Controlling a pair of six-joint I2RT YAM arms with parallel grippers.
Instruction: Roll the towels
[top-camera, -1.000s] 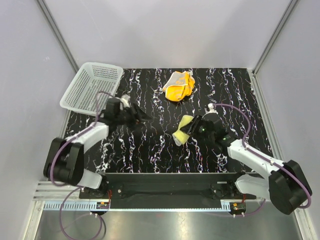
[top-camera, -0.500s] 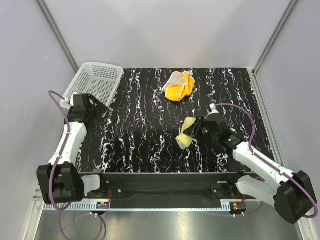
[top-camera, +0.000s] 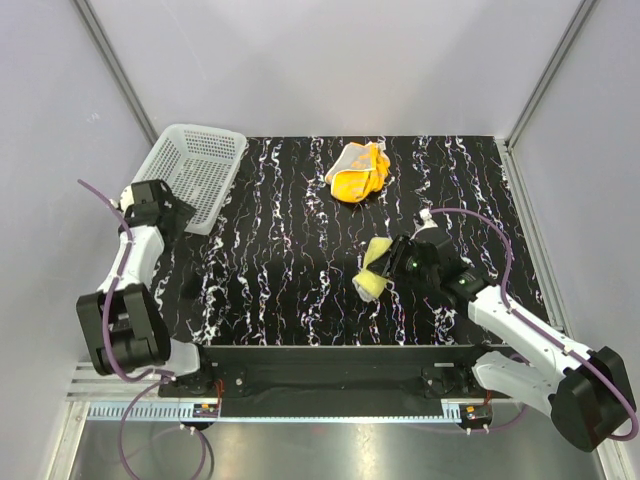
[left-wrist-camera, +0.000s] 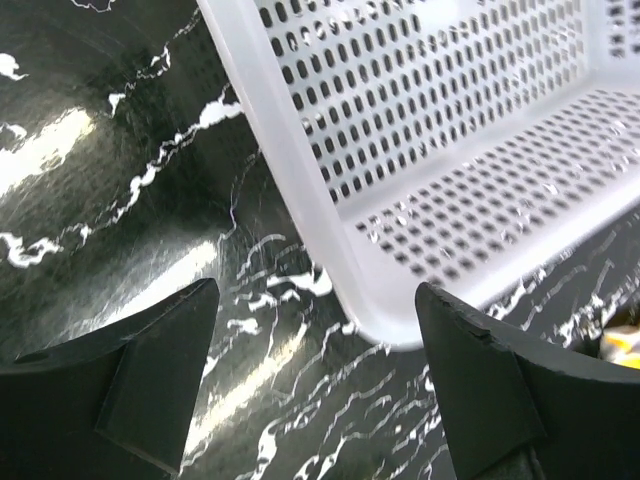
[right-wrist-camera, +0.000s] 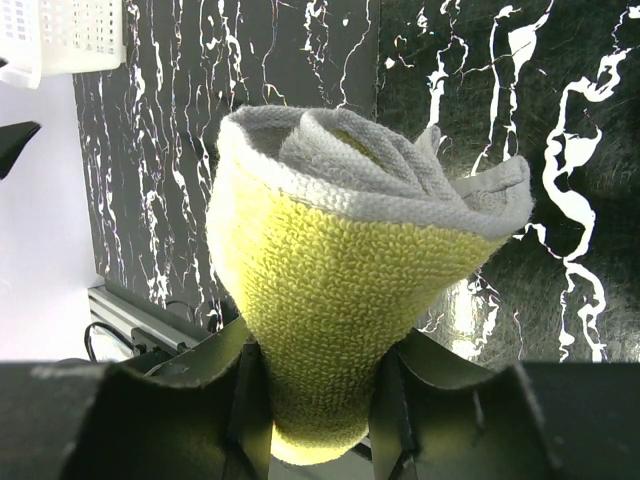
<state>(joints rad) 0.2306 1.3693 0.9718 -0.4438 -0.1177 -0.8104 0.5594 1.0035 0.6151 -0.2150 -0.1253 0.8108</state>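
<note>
Beside basket rim, left fingers wide apart, empty, right fingers clamping rolled yellow towel mid-table

The left gripper is hanging low over a black, white-veined table, its dark fingers standing wide apart and gripping nothing. A white mesh basket is filling the upper right, its rounded corner dipping between the fingertips.

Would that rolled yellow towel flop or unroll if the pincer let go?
Probably soft: the yellow towel bulges above the right pincer squeezing it. Its loose top layers look apt to unroll. Likely light, held around its middle.
</note>
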